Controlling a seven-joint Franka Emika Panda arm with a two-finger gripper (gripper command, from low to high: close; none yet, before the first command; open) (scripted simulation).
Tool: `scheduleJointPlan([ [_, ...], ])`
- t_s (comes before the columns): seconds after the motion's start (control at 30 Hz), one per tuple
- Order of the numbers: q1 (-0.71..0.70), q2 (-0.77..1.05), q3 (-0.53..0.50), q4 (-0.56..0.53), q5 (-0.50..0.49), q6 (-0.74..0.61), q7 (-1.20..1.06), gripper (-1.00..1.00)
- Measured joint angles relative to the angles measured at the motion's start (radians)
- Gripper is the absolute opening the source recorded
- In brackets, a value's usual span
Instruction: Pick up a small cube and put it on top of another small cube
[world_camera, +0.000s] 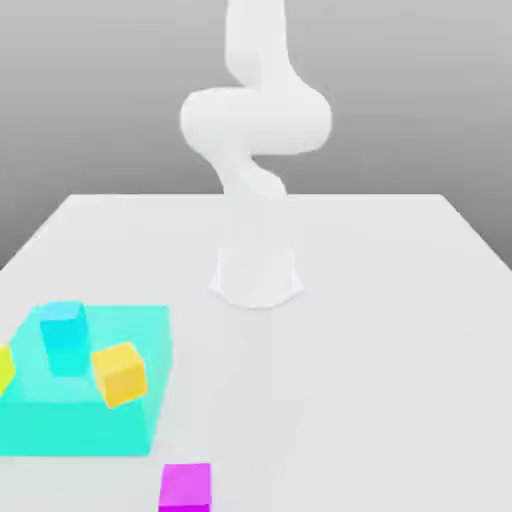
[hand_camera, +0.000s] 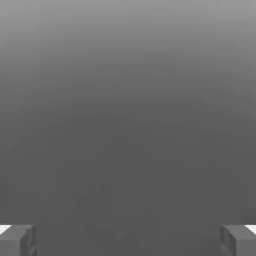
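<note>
The glossy white worktop (world_camera: 370, 350) is brightly, evenly lit, nearly washed out, without distinct shadows; the backdrop darkens from twelve o'clock downward. The hand view is dim, smooth grey, palest toward twelve o'clock.

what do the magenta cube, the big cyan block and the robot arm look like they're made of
Magenta cube: perhaps smooth plastic, judging by its flat, even color with no grain.
Cyan block: possibly matte plastic; its broad faces are plain, with no visible texture.
Robot arm: maybe painted metal or plastic, with smooth white rounded casings; the look leaves it open.
</note>
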Motion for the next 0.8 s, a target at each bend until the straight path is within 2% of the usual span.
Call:
scheduleJointPlan([
  [0.47,0.007,0.513,-0.077,-0.042,0.031,0.177,-0.126,0.00],
  [0.8,-0.029,0.876,-0.092,-0.071,0.064,0.302,-0.221,0.00],
])
